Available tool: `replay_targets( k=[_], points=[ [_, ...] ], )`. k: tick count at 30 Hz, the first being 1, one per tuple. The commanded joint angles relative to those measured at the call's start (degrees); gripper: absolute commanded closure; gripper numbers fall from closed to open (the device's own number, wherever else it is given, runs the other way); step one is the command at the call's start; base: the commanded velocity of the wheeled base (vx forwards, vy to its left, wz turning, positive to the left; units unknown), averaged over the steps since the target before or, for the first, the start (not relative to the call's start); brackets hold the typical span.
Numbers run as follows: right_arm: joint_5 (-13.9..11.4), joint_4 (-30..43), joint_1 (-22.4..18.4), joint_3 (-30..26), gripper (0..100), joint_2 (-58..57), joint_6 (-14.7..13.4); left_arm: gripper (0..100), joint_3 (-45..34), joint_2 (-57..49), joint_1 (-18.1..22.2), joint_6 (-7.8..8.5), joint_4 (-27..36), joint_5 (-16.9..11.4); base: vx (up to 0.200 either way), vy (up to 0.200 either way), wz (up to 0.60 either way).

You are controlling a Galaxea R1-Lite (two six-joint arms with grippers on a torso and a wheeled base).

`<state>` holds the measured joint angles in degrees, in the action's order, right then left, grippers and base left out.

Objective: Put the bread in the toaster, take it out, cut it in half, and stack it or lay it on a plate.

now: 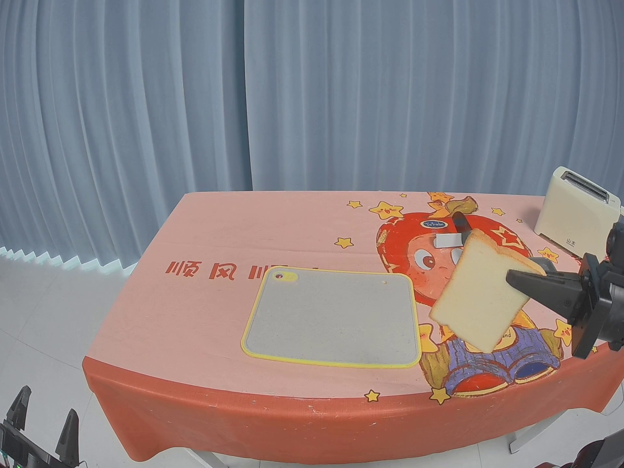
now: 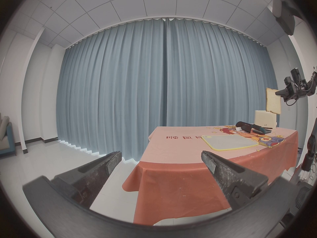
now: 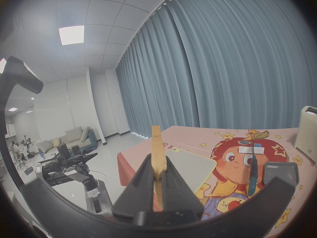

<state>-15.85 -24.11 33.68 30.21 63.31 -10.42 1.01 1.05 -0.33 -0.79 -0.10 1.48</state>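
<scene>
Right gripper [image 1: 515, 278] clamped on 1 slice of bread [image 1: 480, 297], pinching it by an edge. Bread held in the air, tilted, over the cartoon print on the right part of the table [image 1: 214, 307], just right of the cutting board [image 1: 331, 316] and not touching it. From the right wrist view, edge-on: bread [image 3: 158, 149] standing thin between the 2 dark fingers [image 3: 140, 185]. From the left wrist view, flat-on and far off: same slice [image 2: 273, 100] roughly upright, above the toaster [image 2: 265, 119].

Left gripper [image 1: 42, 424] spread wide, holding nothing, low beside the near left corner of the table, off the tabletop. In its own view, 2 fingers [image 2: 95, 172] well apart, table beyond them.

Toaster [image 1: 575, 212] white, at the far right corner of the table, slot facing up, apart from the bread. Cutting board grey with a yellow rim, near the front middle of the table.

Knife [image 3: 253, 172] with a blue handle, lying on the cartoon print between board and toaster, plain to see from the right wrist. In the head view mostly behind the bread, with a dark end [image 1: 463, 224] past the slice's top edge.

Dark square plate [image 3: 281, 173] just beside the knife, on the toaster's side, seen from the right wrist view.

Pink-orange cloth over the table; blue-grey curtain [image 1: 312, 79] behind.
</scene>
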Motion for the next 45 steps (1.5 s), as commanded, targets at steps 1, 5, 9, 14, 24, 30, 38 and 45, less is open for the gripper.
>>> replay_targets(
  k=[1, 5, 9, 14, 24, 30, 38, 45],
  points=[
    [0.03, -0.06, 0.07, 0.03, 100, 0.06, -0.12, 0, -1.01, 0.01, -0.02, 0.0, 0.01, 0.02, 0.0, 0.0, 0.0],
    [0.03, -0.06, 0.51, 0.03, 100, -0.02, -0.48, 0, -1.01, 0.01, 0.07, 0.0, -0.08, 0.02, 0.0, 0.0, 0.0],
    [0.12, -0.06, 1.21, 0.03, 100, 0.24, -1.0, 0, -1.01, 0.01, 0.07, 0.0, -0.08, 0.02, 0.0, 0.0, 0.0],
    [0.12, -0.06, 1.3, 0.11, 100, 0.24, -1.09, 0, -1.01, 0.01, -0.02, 0.0, 0.01, 0.02, 0.0, 0.0, 0.0],
    [0.12, -3.31, 2.7, 0.9, 100, 2.08, -7.59, 0, -1.01, 0.01, -0.02, 0.0, 0.01, 0.02, 0.0, 0.0, 0.0],
    [0.55, -12.54, 6.22, -1.2, 100, 6.22, -13.22, 0, -1.01, 0.01, -0.02, 0.0, 0.01, 0.02, 0.0, 0.0, 0.0],
    [1.79, -20.18, 7.1, -1.64, 100, 10.43, -16.12, 0, -1.01, 0.01, -0.02, 0.0, 0.01, 0.02, 0.0, 0.0, 0.0],
    [2.4, -21.41, 9.12, -1.64, 100, 10.96, -16.47, 0, -1.01, 0.01, 0.07, 0.0, 0.01, 0.02, 0.0, 0.0, 0.0]
  ],
)
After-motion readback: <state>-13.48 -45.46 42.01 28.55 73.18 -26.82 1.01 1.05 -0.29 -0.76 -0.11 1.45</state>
